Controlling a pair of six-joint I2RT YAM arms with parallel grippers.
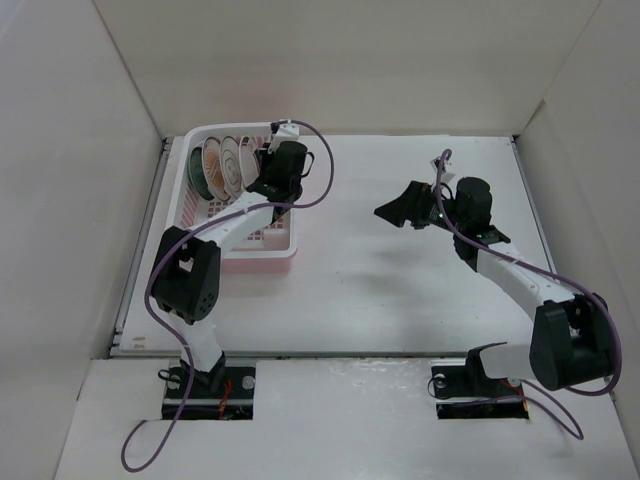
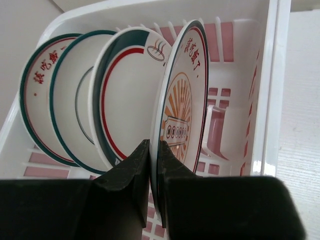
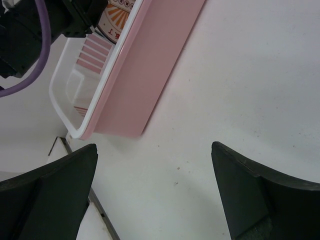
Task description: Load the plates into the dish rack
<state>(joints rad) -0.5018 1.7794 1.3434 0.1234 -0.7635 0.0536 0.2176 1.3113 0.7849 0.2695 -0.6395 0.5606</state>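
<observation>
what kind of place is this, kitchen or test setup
Probably a robot test cell, not a kitchen: bare white panels box in the table, which holds a pink dish rack of plates.

Plates, total: five, counted in the top external view.
Sunburst plates [image 2: 181, 107]: two, rightmost and second from left.
Red-ringed plate [image 2: 131, 102]: one.
Grey-ringed plate [image 2: 72, 85]: one.
Leftmost plate [image 2: 35, 95]: one, green.
Dish rack [image 2: 271, 75]: one, pink with a white rim.
Arms: two, left arm [image 1: 218, 232] and right arm [image 1: 512, 275].
End effectors: two, left end effector [image 2: 154, 167] and right end effector [image 3: 154, 150], two fingers each.
Purple cables [image 1: 326, 172]: two, one per arm.
Counter [image 1: 380, 290]: one.
</observation>
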